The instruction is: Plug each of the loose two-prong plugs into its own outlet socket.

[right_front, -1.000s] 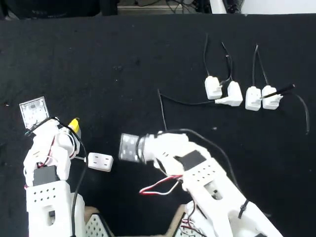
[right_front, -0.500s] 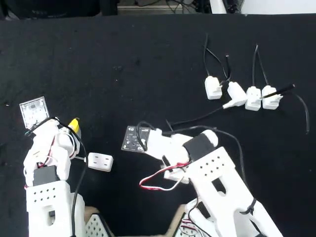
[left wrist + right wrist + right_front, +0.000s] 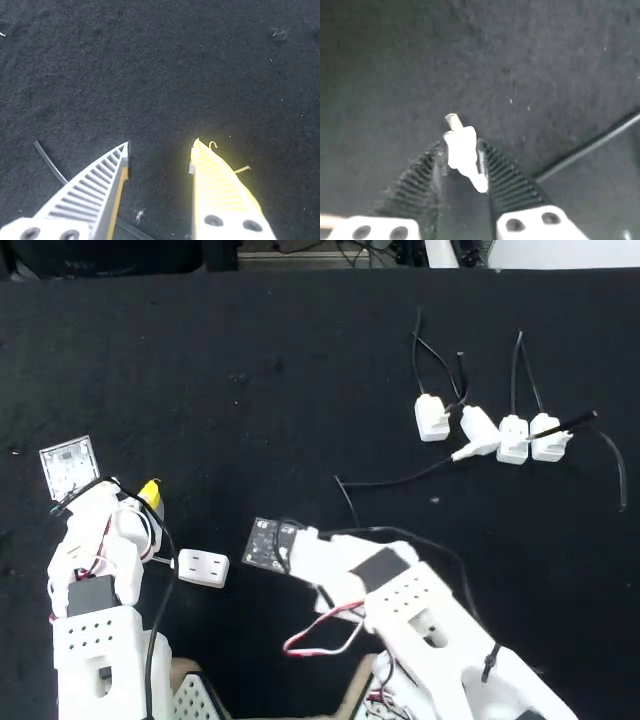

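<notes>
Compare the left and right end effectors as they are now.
The left end effector is open and holds nothing; the right end effector is shut on a white plug. The left has one white and one yellow finger; the right's fingers are black. Both hang over the black table.

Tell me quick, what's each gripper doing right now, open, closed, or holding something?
Left gripper: open, nothing between the jaws.
Right gripper: closed on a white plug.

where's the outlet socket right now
In the high view the white outlet socket lies on the black table between the arms, close beside the left arm and farther from the right arm.
</notes>
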Controlling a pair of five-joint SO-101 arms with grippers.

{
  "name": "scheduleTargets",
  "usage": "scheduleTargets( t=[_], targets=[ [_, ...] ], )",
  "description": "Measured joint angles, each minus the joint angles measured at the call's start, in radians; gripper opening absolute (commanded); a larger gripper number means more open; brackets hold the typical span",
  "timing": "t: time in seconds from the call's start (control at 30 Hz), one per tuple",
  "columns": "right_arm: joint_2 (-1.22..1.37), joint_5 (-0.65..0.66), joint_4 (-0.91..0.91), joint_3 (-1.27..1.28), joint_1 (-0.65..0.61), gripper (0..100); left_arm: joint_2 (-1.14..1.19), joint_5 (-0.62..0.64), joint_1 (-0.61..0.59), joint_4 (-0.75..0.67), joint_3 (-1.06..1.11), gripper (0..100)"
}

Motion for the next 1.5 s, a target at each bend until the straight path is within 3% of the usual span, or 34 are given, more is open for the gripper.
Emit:
scheduleTargets(
  t=[0.1,0.3,0.53,0.63,0.83,0.9,1.0,1.2,1.5],
  targets=[
    [0.0,-0.068,-0.025,0.003,-0.046,18.0,0.0,0.0,0.0,0.0,0.0,20],
    [0.0,-0.074,0.009,-0.011,-0.071,18.4,0.0,0.0,0.0,0.0,0.0,20],
    [0.0,0.13,0.121,-0.04,-0.032,18.5,0.0,0.0,0.0,0.0,0.0,20],
    [0.0,0.209,0.046,-0.005,-0.011,18.4,0.0,0.0,0.0,0.0,0.0,20],
    [0.0,0.226,-0.167,0.106,0.009,18.2,0.0,0.0,0.0,0.0,0.0,20],
    [0.0,0.226,-0.169,0.106,0.009,14.4,0.0,0.0,0.0,0.0,0.0,20],
    [0.0,0.226,-0.169,0.106,0.009,0.6,0.0,0.0,0.0,0.0,0.0,20],
    [0.0,0.173,-0.173,0.101,0.052,1.0,0.0,0.0,0.0,0.0,0.0,20],
    [-0.13,-0.005,0.193,-0.173,0.054,1.1,0.0,0.0,0.0,0.0,0.0,20]
  ],
)
